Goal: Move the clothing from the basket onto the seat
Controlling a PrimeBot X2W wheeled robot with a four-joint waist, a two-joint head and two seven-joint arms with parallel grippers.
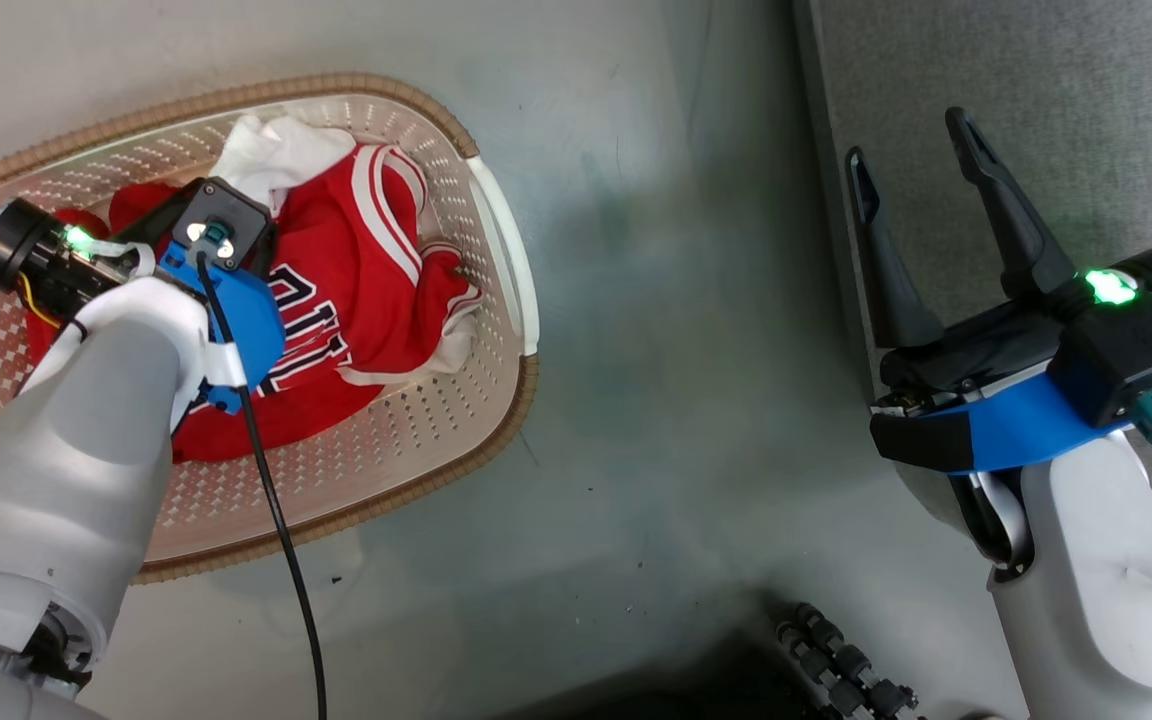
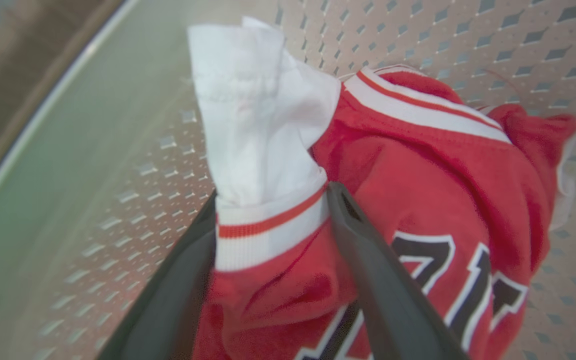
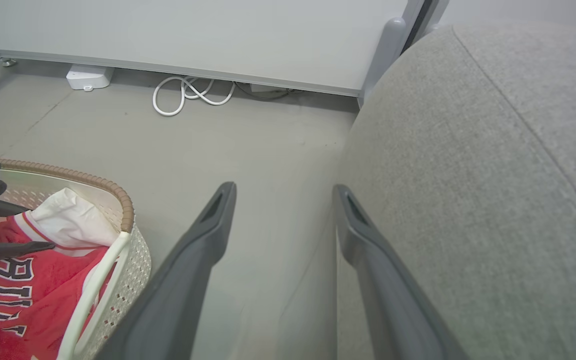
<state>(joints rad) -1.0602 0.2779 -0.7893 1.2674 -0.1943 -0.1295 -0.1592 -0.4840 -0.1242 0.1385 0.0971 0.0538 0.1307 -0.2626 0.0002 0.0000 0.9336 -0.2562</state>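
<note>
Red white-trimmed jersey [image 1: 366, 270], crumpled in basket [image 1: 406, 425]

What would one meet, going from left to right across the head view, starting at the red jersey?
jersey → white basket handle → grey floor → right gripper, open. The seat lies behind that gripper, so its place in the order is unclear.

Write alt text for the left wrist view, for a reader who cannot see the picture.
The left gripper, its two dark fingers apart, straddles a bunched white-and-red trim fold of the red jersey. The jersey, with black-and-white lettering, lies in the cream perforated basket; white fabric rises above the fingertips.
</note>
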